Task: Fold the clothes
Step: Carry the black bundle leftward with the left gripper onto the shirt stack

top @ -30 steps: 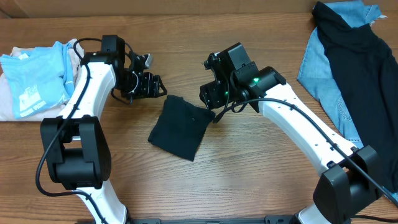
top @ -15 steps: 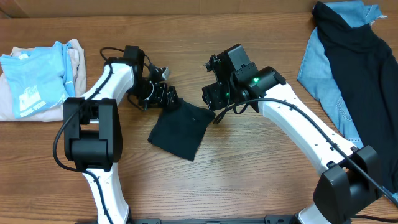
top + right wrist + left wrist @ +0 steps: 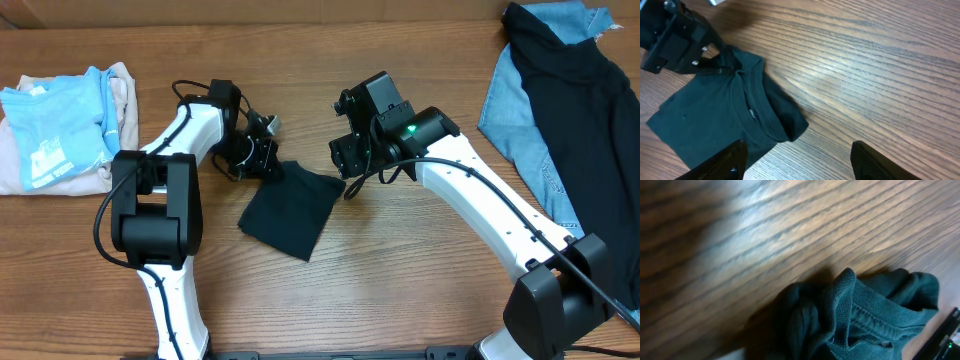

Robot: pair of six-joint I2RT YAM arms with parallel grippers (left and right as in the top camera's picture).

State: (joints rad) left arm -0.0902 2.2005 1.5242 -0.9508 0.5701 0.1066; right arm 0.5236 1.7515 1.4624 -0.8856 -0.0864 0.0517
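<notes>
The table (image 3: 400, 290) is brown wood with a fine straight grain that runs left to right in the overhead view. It has a dull sheen, with a pale glare patch showing in both wrist views. Along the far edge runs a plain brown band (image 3: 250, 12); what it is cannot be told. Nothing else of the room shows.

The black tee (image 3: 290, 212) lies folded small near the middle of the table, set at a slant, with its ribbed collar toward the far side. The left gripper (image 3: 265, 162) is closed on the tee's far left corner. The cloth is bunched up there, and the left wrist view shows rumpled knit and a seam close up. The right gripper (image 3: 799, 146) hangs just beyond the tee's far right corner. Its jaws stand wide apart over bare wood with nothing between them.

At the far left a blue tee (image 3: 55, 130) with white print lies on a pale beige cloth (image 3: 15, 170). At the far right lies denim (image 3: 520, 130), with a black cloth (image 3: 590, 120) spread over it. Both heaps are well apart from the black tee.
</notes>
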